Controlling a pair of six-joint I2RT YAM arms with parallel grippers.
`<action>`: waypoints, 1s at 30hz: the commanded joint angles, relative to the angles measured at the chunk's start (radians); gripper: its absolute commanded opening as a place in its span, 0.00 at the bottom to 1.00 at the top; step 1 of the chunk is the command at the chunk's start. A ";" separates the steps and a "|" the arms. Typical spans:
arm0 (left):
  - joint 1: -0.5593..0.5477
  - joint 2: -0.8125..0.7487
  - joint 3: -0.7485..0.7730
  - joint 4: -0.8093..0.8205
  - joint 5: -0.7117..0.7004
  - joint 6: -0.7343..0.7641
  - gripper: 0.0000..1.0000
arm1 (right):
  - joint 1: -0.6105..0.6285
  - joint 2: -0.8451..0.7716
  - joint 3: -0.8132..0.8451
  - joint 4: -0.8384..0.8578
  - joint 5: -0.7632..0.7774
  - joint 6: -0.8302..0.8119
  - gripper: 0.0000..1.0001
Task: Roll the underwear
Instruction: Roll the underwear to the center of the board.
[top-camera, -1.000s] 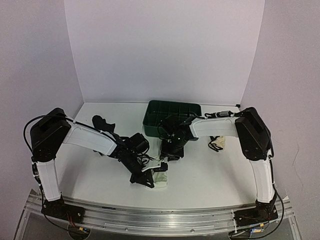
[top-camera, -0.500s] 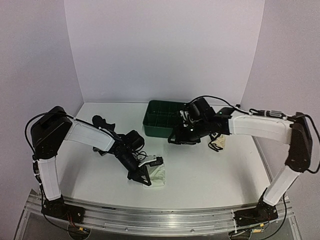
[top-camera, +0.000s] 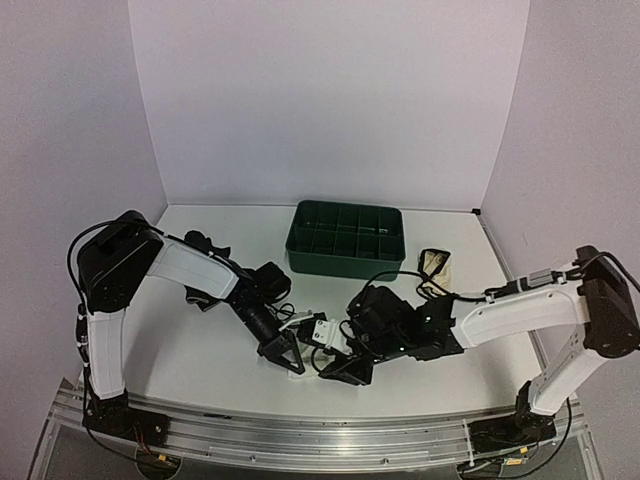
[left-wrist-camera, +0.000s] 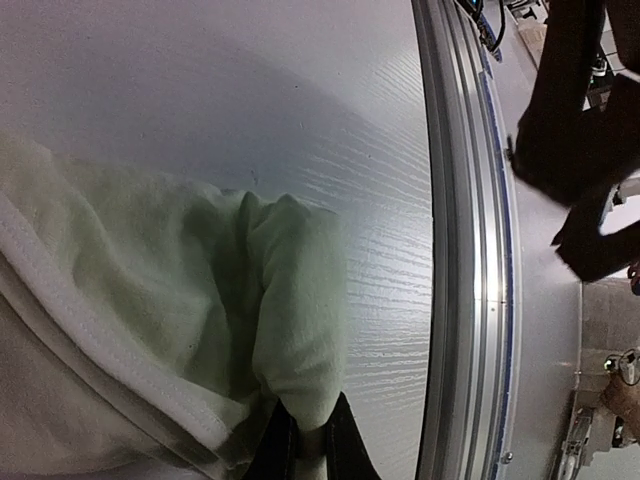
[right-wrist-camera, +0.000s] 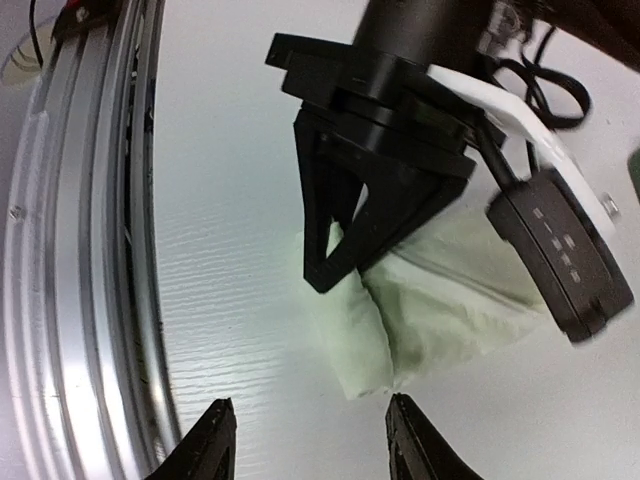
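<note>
Top external: left gripper (top-camera: 287, 357) and right gripper (top-camera: 348, 372) face each other, tips near, at the 6 o'clock edge of the table (top-camera: 200, 350).

Left jaws are pressed together, pinching a fold of the cream-white underwear (right-wrist-camera: 430, 310). The garment lies bunched on the table at that spot.

Right wrist view: right jaws are spread and hold nothing. The cloth sits at their 12 o'clock, clear of both fingertips (right-wrist-camera: 214, 440).

Black underwear (top-camera: 203, 245) lies crumpled at 10 o'clock. Cream underwear with black edging (top-camera: 437, 265) lies at 2 o'clock. Green tray (top-camera: 345, 262) stands at 12 o'clock.
</note>
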 joint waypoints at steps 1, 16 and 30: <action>0.014 0.042 0.044 -0.066 0.033 -0.013 0.00 | 0.016 0.132 0.096 0.072 0.068 -0.262 0.48; 0.025 0.081 0.084 -0.100 0.042 0.003 0.00 | 0.019 0.346 0.160 0.072 0.150 -0.232 0.16; 0.103 -0.206 -0.029 -0.023 -0.081 0.151 0.54 | -0.077 0.416 0.192 -0.066 -0.222 0.208 0.00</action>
